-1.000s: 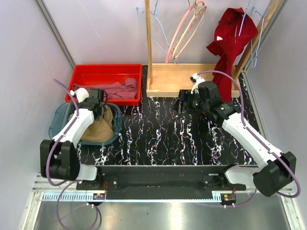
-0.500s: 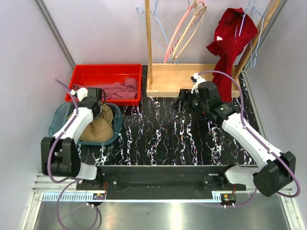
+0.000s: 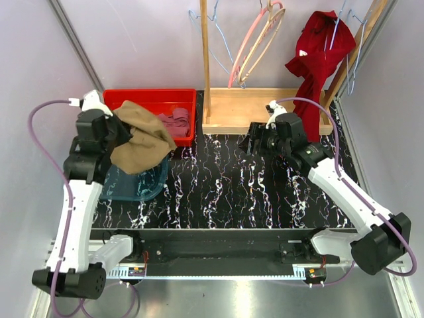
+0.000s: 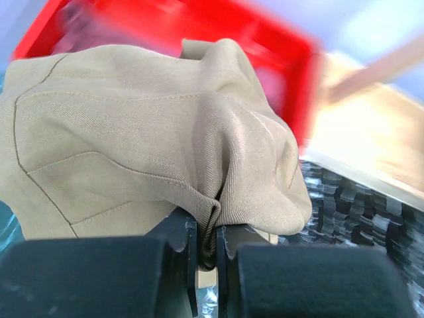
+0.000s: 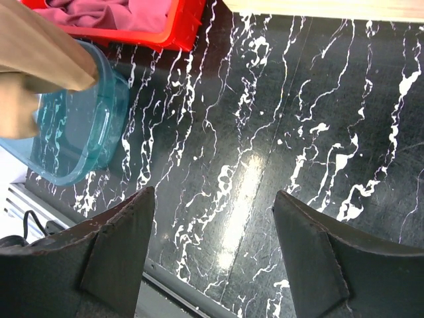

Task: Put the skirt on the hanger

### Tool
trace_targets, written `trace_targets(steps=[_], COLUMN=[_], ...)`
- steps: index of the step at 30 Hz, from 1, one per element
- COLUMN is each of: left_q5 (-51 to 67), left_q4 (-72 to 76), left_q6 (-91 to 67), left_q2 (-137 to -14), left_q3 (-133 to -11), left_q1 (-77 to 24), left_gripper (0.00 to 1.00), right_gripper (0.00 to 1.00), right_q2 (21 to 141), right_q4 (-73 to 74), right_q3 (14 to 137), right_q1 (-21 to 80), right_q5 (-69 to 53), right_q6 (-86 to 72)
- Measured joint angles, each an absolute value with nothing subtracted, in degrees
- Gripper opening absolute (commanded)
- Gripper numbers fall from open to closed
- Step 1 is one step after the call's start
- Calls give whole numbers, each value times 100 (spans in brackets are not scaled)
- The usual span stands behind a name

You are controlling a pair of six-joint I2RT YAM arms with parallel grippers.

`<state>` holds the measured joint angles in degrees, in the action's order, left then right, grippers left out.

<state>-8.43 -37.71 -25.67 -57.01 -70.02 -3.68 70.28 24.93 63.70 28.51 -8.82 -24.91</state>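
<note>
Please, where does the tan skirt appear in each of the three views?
Top external: the skirt hangs at left, above the blue tub.
Left wrist: the skirt fills the frame, pinched in the left end effector.
Right wrist: skirt in the upper left corner.
Shared landmark: the red bin.

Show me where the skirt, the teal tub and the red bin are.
skirt [image 3: 140, 136], top external view, middle of the bunched cloth.
teal tub [image 3: 136, 185], top external view, bare floor inside it.
red bin [image 3: 165, 96], top external view, its far wall.
</note>
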Motion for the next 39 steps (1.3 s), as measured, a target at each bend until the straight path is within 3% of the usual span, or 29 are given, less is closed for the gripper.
trace_targets(steps=[9, 14, 20, 29, 31, 32, 38, 39], left_q5=[1323, 1879, 1350, 351, 298, 294, -80, -204], left_q4=[-3756, -3597, -3107, -2611, -2519, -2477, -2464, -2508], left_q6=[-2346, -2449, -2744, -3411, -3441, -3448, -3354, -3301], left_q2=[-5496, -5592, -6396, -9183, -9824, -10040, -10095, -10003], left_q3=[-7889, -7780, -7242, -7236, -7544, -7664, -7905, -7905], left_q1=[-381, -705, -2147, -3839, -4075, -4174, -4289, -4276], left_gripper=[0, 0, 0, 2, 22, 50, 98, 99], right_gripper=[82, 82, 82, 82, 82, 82, 85, 85], right_q2=[6624, 6396, 6272, 5872, 5749, 5688, 5365, 5297], right_q4=[2486, 2521, 2681, 2985, 3024, 3057, 3262, 3284], right_q3=[6372, 6372, 6370, 5981, 5839, 5771, 5553, 5533], right_q1=[2851, 2851, 2851, 2853, 2856, 2858, 2871, 2873], right_q5=[-731, -646, -513, -405, -346, -259, 366, 478], right_q6=[-2421, -2403, -2401, -2296, -2298, -2307, -2512, -2558])
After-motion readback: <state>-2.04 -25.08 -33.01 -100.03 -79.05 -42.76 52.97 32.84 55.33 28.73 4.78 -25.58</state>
